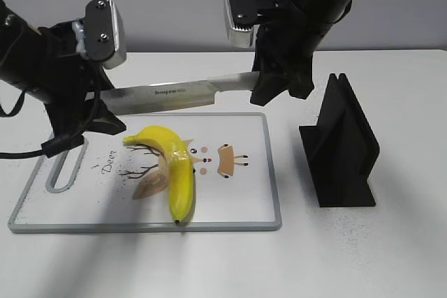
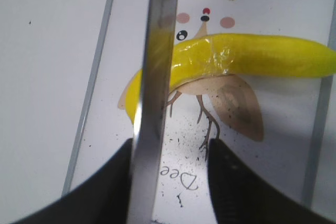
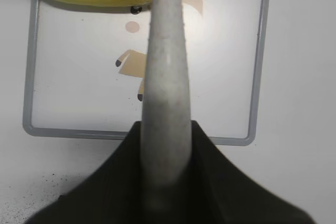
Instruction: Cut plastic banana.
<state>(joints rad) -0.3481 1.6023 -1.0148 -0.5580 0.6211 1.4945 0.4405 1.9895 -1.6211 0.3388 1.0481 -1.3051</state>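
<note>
Yellow and curved, the plastic banana (image 1: 174,169) lies on the white cutting board (image 1: 244,207), right on top of a deer cartoon (image 1: 150,179) and next to a small fox picture (image 1: 227,160). Its stem end points toward the back left and its tip points toward the front edge of the board.

Up above the board, a big kitchen knife (image 1: 167,95) hangs flat in the air. Its shiny blade points to the left, and it does not touch the banana.

The right gripper (image 1: 279,82) is squeezed tight on the knife's grey handle (image 3: 167,103). In the right wrist view the handle sticks out from between the two black fingers (image 3: 220,177).

The left gripper (image 1: 94,113) sits at the blade's tip end. In the left wrist view the blade (image 2: 155,103) runs between its two spread fingers (image 2: 239,187), with a gap on the one side and the other side close; I cannot tell if it touches.

A black knife stand (image 1: 342,148) sits on the white table (image 1: 391,256), to the right of the board.
</note>
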